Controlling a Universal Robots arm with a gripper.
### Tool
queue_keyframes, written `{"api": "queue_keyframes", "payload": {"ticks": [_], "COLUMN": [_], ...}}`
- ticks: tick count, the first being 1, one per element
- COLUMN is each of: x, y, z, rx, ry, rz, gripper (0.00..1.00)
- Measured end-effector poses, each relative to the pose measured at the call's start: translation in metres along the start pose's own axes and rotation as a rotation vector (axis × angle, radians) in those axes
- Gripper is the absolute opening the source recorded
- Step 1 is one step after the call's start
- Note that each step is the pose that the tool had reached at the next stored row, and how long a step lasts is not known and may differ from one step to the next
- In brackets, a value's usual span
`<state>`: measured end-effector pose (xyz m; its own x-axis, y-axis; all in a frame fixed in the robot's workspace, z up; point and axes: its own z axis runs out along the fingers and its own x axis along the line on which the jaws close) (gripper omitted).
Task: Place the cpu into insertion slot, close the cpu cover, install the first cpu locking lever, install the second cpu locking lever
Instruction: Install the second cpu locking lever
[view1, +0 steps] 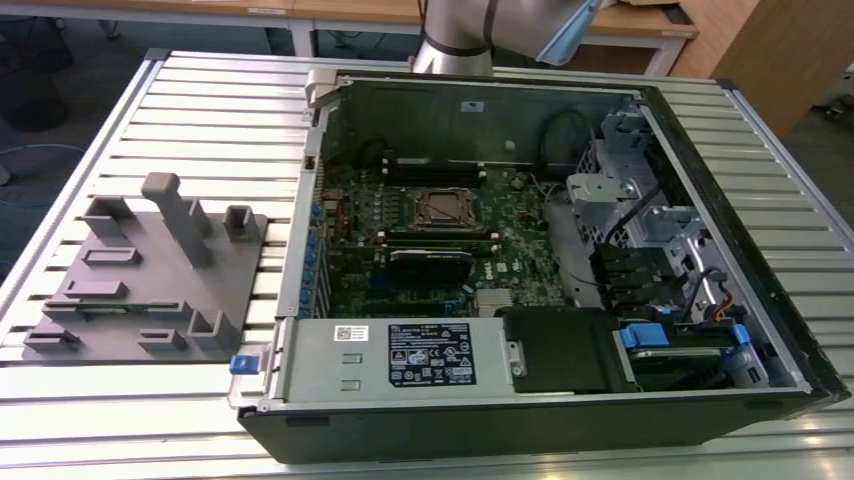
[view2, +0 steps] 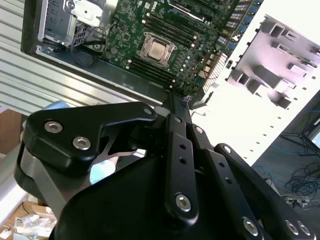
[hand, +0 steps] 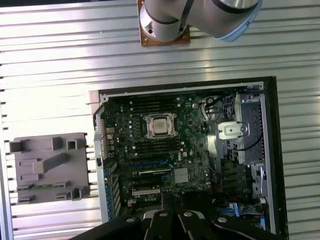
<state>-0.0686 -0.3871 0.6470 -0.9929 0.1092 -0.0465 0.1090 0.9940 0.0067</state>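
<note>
Black pincer (view2: 173, 97), tips together and empty, base cut off, hangs above the cpu (view2: 157, 48).

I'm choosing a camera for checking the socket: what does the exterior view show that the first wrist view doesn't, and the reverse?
The exterior view adds the labelled power supply box at the case's near edge, with a blue latch to the exterior view's right of it. The first wrist view adds the gripper, shut, over the board, seen from straight above. Both share the cpu on the green circuit board and the grey fixture tray outside the case.
</note>
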Motion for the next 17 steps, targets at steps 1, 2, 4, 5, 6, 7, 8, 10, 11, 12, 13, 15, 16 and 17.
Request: {"api": "queue_keyframes", "payload": {"ticks": [1, 2, 4, 5, 6, 7, 8, 10, 11, 12, 13, 15, 16, 17], "x": [0.0000, 0.0000, 0.0001, 0.0002, 0.0002, 0.0002, 0.0002, 0.0002, 0.0002, 0.0002, 0.0002, 0.0002, 0.0003, 0.0004], "y": [0.0001, 0.0001, 0.0000, 0.0000, 0.0000, -0.0001, -0.0001, 0.0000, 0.0000, 0.0000, 0.0000, 0.0001, 0.0000, 0.0000], "z": [0.0005, 0.0015, 0.0033, 0.0041, 0.0047, 0.0049, 0.0049, 0.0049, 0.0049, 0.0049, 0.0052, 0.0064, 0.0073, 0.0082], "rx": [0.0002, 0.0002, 0.0000, 0.0000, -0.0001, -0.0002, -0.0001, 0.0001, 0.0001, 0.0000, -0.0001, 0.0003, 0.0001, -0.0001], "ry": [0.0001, 0.0001, 0.0000, 0.0000, 0.0000, -0.0001, -0.0001, 0.0000, 0.0000, 0.0000, 0.0000, 0.0001, 0.0000, 0.0000], "rz": [0.000, 0.000, 0.000, 0.000, 0.000, 0.000, 0.000, 0.000, 0.000, 0.000, 0.000, 0.000, 0.000, 0.000], "gripper": [0.11, 0.11, 0.11, 0.11, 0.11, 0.11, 0.11, 0.11, 0.11, 0.11, 0.11, 0.11, 0.11, 0.11]}}
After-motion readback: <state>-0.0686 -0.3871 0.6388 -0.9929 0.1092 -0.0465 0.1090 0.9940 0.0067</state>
